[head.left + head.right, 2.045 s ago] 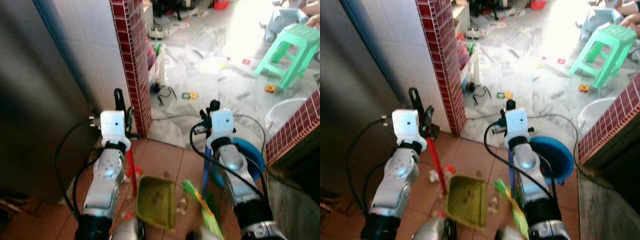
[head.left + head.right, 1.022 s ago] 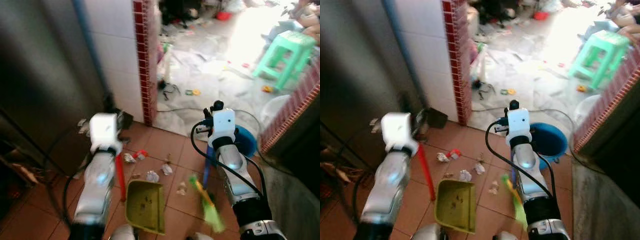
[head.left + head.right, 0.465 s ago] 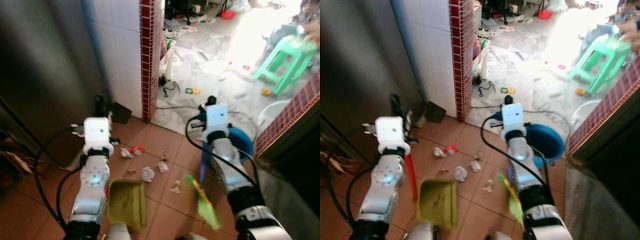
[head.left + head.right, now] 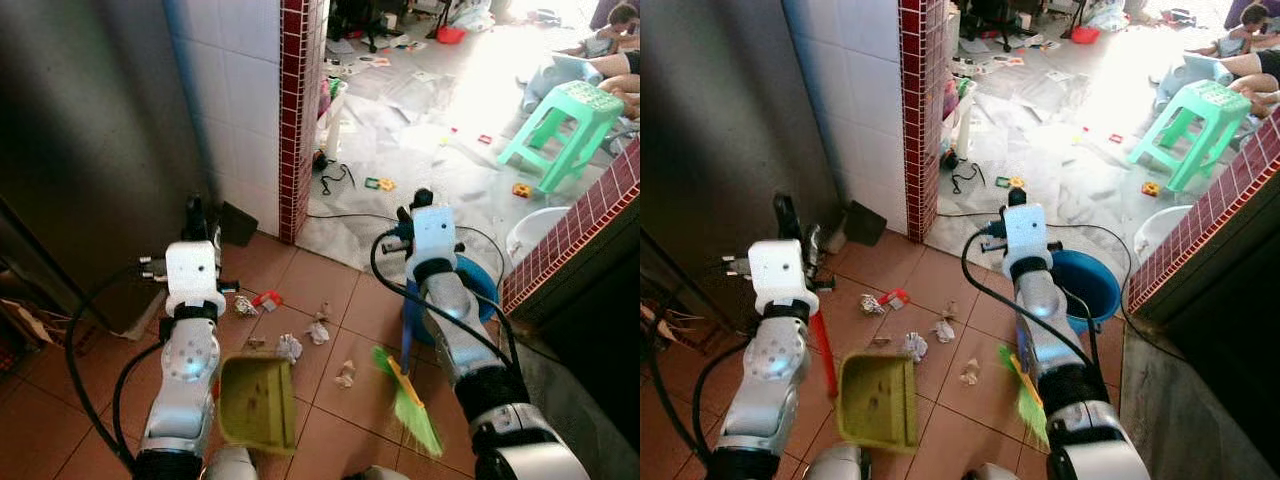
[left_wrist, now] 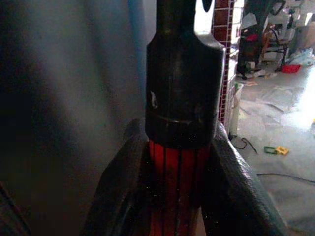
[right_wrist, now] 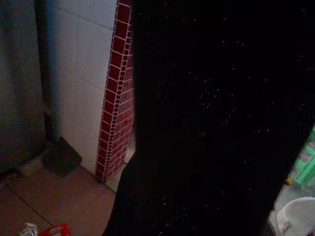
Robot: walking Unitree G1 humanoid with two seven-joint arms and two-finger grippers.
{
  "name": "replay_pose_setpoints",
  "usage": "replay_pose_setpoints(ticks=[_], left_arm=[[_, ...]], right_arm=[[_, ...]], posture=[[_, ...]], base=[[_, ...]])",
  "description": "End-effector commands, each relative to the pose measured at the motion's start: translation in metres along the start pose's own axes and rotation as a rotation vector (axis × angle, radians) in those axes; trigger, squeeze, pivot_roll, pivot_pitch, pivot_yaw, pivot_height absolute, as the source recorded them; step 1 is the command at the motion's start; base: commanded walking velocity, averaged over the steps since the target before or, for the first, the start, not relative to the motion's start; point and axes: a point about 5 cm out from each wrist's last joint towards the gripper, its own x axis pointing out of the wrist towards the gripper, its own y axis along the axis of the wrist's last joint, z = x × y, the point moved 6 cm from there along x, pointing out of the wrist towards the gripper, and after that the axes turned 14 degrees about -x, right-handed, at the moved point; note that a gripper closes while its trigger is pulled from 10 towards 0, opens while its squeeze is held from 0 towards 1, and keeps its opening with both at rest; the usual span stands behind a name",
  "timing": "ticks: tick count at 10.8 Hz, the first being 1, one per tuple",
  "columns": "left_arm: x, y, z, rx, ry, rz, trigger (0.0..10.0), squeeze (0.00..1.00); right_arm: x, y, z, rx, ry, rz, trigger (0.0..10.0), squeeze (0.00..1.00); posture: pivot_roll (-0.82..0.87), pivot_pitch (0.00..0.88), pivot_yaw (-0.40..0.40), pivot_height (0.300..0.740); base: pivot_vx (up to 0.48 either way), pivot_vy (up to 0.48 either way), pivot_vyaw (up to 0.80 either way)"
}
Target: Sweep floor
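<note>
Left gripper (image 5: 179, 191): clamped on the dustpan handle (image 5: 178, 182), a red ribbed shaft with a black cap above it, one black finger pressing each side; in the head view it sits at about 9 o'clock, over the terracotta tile floor (image 4: 330, 425).
Dustpan (image 4: 257, 404): olive-green, at about 7 o'clock, beside the left forearm, its red handle rising up toward that gripper.
Right gripper (image 4: 420, 203): just right of centre, closed on the top of the blue broom handle (image 4: 407, 340), holding the broom; its wrist view is mostly a black mass close to the lens.
Broom head (image 4: 410, 405): green bristles at about 5 o'clock, low over the tiles, slanting down to the right.
Litter (image 4: 290, 347): crumpled paper scraps and a small red piece (image 4: 268, 298) scattered on the tiles at centre, between the dustpan and the broom, apart from both.
Blue basin (image 4: 485, 298): at about 3 o'clock, behind the right arm.
Red brick-tile pillar (image 4: 300, 110): at 12 o'clock, edging a white tiled wall.
Green stool (image 4: 560, 125): at about 2 o'clock on the pale littered floor beyond.
Person: a seated figure partly seen at the upper right corner (image 4: 615, 50).
</note>
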Motion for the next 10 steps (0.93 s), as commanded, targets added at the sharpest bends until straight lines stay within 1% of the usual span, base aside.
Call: replay_pose_setpoints(ticks=[1, 2, 3, 4, 5, 6, 7, 8, 9, 10], left_arm=[[0.004, 0.015, 0.009, -0.002, -0.024, 0.054, 10.0, 0.0], [0.009, 0.02, 0.012, -0.02, -0.022, 0.052, 10.0, 0.0], [0.014, 0.034, 0.022, -0.029, -0.079, 0.07, 10.0, 0.0], [0.013, 0.03, 0.019, -0.052, -0.078, 0.051, 10.0, 0.0], [0.009, 0.023, 0.01, -0.055, -0.039, 0.029, 10.0, 0.0], [0.007, 0.022, 0.007, -0.037, -0.023, 0.029, 10.0, 0.0], [0.004, 0.022, -0.005, -0.026, 0.038, 0.028, 10.0, 0.0], [0.006, 0.026, -0.008, -0.049, 0.038, 0.029, 10.0, 0.0], [0.012, 0.027, -0.01, -0.054, 0.04, 0.037, 10.0, 0.0], [0.014, 0.03, -0.011, -0.07, 0.055, 0.042, 10.0, 0.0]], right_arm=[[-0.003, -0.005, 0.011, -0.019, -0.036, -0.014, 10.0, 0.0], [-0.001, -0.01, 0.015, -0.006, -0.052, -0.04, 10.0, 0.0], [0.001, -0.003, 0.022, -0.001, -0.079, -0.022, 10.0, 0.0], [-0.003, -0.005, 0.023, 0.008, -0.095, -0.027, 10.0, 0.0], [-0.01, -0.006, 0.024, 0.028, -0.11, -0.039, 10.0, 0.0], [-0.015, -0.001, 0.024, 0.031, -0.102, -0.017, 10.0, 0.0], [-0.019, -0.001, 0.024, 0.048, -0.102, -0.022, 10.0, 0.0], [-0.017, 0.0, 0.024, 0.051, -0.104, -0.024, 10.0, 0.0], [-0.013, 0.004, 0.022, 0.063, -0.103, -0.022, 10.0, 0.0], [-0.011, 0.01, 0.023, 0.054, -0.101, -0.003, 10.0, 0.0]], posture=[[0.1, 0.0, -0.085, 0.74], [0.08, 0.0, -0.067, 0.74], [0.08, 0.0, -0.047, 0.74], [0.06, 0.01, -0.037, 0.74], [0.04, 0.013, -0.037, 0.74], [0.04, 0.027, -0.039, 0.74], [0.04, 0.027, -0.046, 0.74], [0.04, 0.038, -0.047, 0.74], [0.04, 0.049, -0.045, 0.74], [0.03, 0.054, -0.044, 0.74]], base=[[0.0, 0.0, 0.68], [0.0, 0.0, 0.8], [0.0, 0.0, 0.73], [0.0, 0.0, 0.44], [0.0, 0.0, 0.0], [0.0, 0.0, 0.0], [0.0, 0.0, 0.0], [0.0, 0.0, 0.0], [0.0, 0.0, 0.0], [0.0, 0.0, 0.0]])
